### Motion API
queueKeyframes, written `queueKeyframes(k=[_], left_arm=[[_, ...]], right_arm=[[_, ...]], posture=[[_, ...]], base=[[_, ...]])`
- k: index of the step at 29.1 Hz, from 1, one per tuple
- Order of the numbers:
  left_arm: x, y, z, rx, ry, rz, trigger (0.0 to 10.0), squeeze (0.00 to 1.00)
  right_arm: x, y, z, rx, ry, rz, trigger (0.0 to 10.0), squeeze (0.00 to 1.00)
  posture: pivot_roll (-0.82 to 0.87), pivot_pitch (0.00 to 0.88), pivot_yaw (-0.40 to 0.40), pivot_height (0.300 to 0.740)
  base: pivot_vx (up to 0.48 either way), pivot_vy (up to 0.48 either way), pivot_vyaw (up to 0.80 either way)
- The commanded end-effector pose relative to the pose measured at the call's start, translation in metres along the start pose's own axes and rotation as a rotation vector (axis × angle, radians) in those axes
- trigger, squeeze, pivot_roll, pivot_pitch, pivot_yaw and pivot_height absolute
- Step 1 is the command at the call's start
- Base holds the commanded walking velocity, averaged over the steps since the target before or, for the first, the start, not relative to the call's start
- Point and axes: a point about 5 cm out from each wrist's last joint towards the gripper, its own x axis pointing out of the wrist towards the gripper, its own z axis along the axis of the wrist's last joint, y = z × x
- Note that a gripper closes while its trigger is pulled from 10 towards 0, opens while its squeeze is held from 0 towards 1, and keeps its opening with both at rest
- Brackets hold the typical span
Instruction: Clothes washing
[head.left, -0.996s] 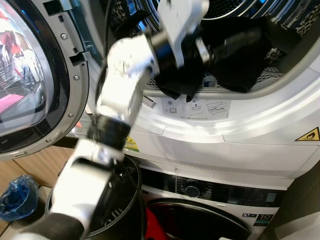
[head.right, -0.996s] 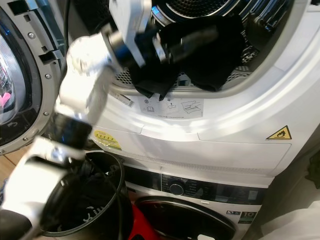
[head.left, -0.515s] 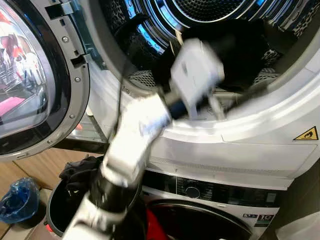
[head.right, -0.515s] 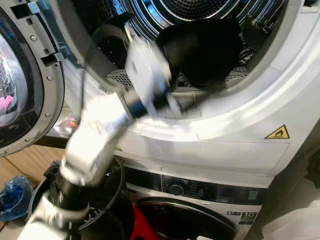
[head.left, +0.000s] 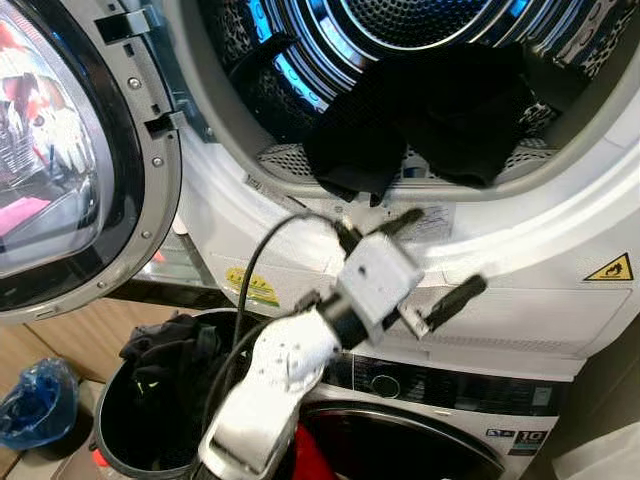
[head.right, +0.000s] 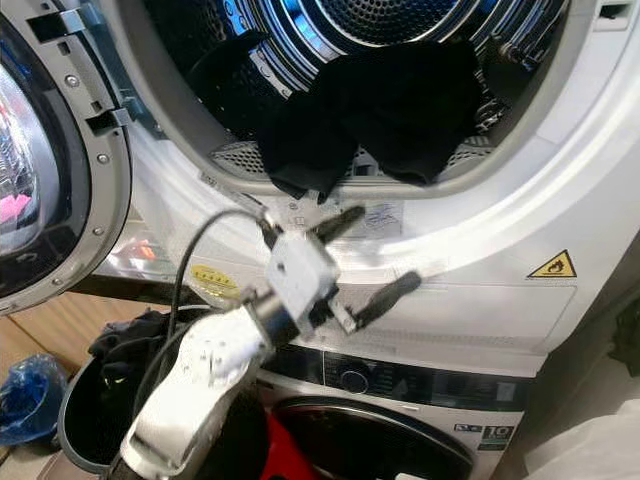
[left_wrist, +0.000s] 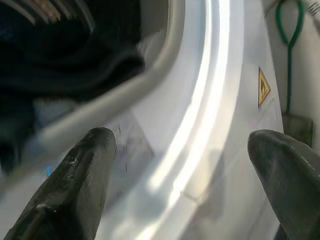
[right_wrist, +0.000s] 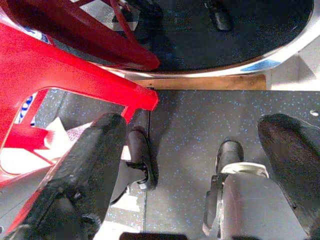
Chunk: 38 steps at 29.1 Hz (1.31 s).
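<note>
A heap of black clothes (head.left: 430, 110) lies in the mouth of the upper machine's drum (head.left: 400, 20), one end hanging over the lip. My left gripper (head.left: 430, 262) is open and empty. It hovers in front of the white panel (left_wrist: 210, 125) just below the opening, clear of the clothes. A round black bin (head.left: 115, 440) stands on the floor at lower left with dark clothes (head.left: 160, 350) in it. My right gripper (right_wrist: 200, 165) hangs low over dark speckled floor, open, with nothing between its fingers.
The upper machine's round door (head.left: 70, 170) stands open at the left. A second machine (head.left: 420, 400) sits under the upper one. A blue bag (head.left: 35, 395) lies on the floor far left. A red plastic frame (right_wrist: 60, 65) is beside my right gripper.
My left arm has come out of the drum and dropped below the opening. The black clothes stay heaped at the drum's lip and the bin's contents now show.
</note>
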Motion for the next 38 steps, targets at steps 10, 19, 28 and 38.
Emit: queueKeyframes(k=[10,19,28,38], left_arm=[[-0.004,0.019,0.003,-0.049,-0.018,0.172,10.0,0.0],[-0.001,0.034,0.004,-0.104,-0.025,0.225,10.0,0.0],[0.002,0.043,0.001,-0.184,-0.015,0.224,10.0,0.0],[0.02,0.063,0.02,-0.296,-0.065,0.261,10.0,0.0]], right_arm=[[0.0,0.004,-0.003,-0.012,0.017,0.009,10.0,0.0],[0.0,0.005,-0.001,-0.009,0.011,0.01,10.0,0.0],[0.0,0.003,-0.003,-0.015,0.015,0.005,10.0,0.0],[0.0,0.001,-0.002,-0.022,0.01,0.006,10.0,0.0]], posture=[[0.11,0.0,0.137,0.74],[0.11,0.0,0.138,0.74],[0.1,0.0,0.128,0.74],[0.09,0.0,0.127,0.74]], base=[[0.0,0.0,0.0],[0.0,0.0,0.0],[0.0,0.0,0.0],[0.0,0.0,0.0]])
